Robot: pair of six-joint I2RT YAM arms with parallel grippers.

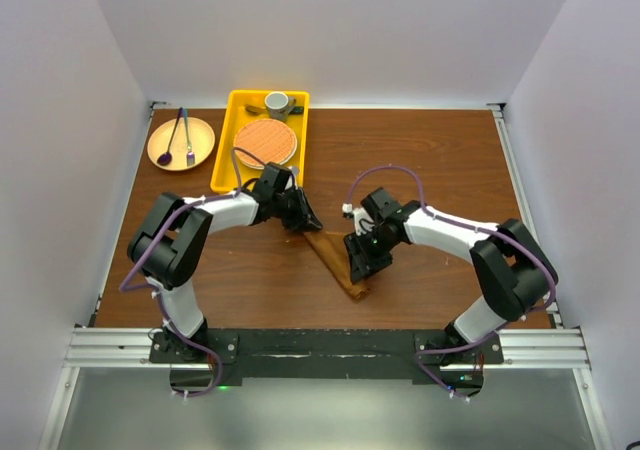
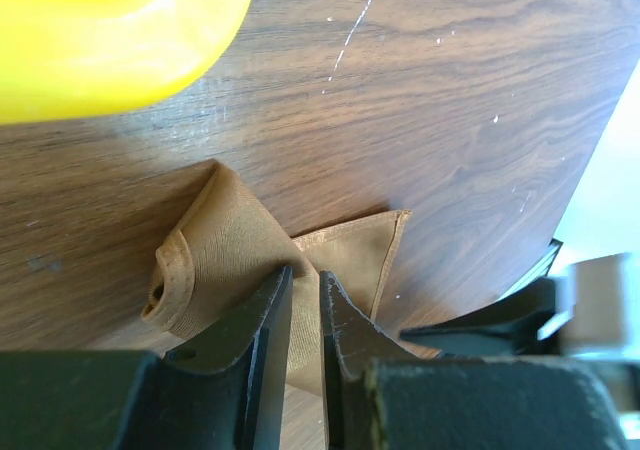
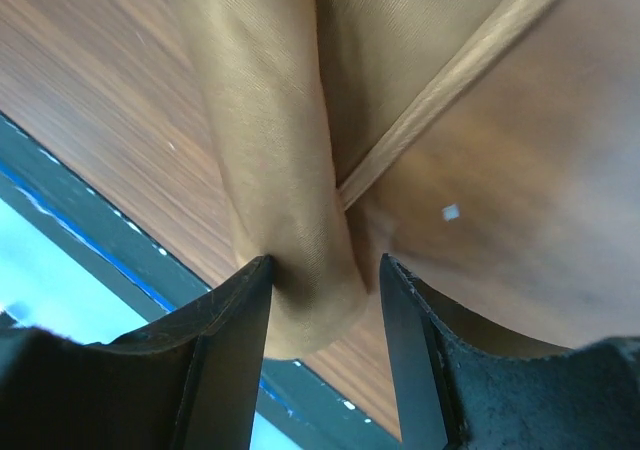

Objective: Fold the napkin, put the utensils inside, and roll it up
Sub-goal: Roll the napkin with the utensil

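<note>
Along the far edge of the desk (image 1: 450, 160), left of centre, a yellow tray (image 1: 220, 165) holds a round orange woven mat (image 1: 266, 142) and a grey cup (image 1: 277, 103). The desk surface is dark wood grain and the walls are white. The rust-brown napkin (image 1: 335, 260) lies rolled at desk centre. The left gripper (image 2: 305, 275) is closed on one napkin end. The right gripper (image 3: 325, 265) stands open, straddling the other end.

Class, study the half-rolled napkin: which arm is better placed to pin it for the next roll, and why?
Left, probably. The left gripper is pinched shut on the napkin beside its rolled end; the right gripper only straddles the roll, jaws apart.
</note>
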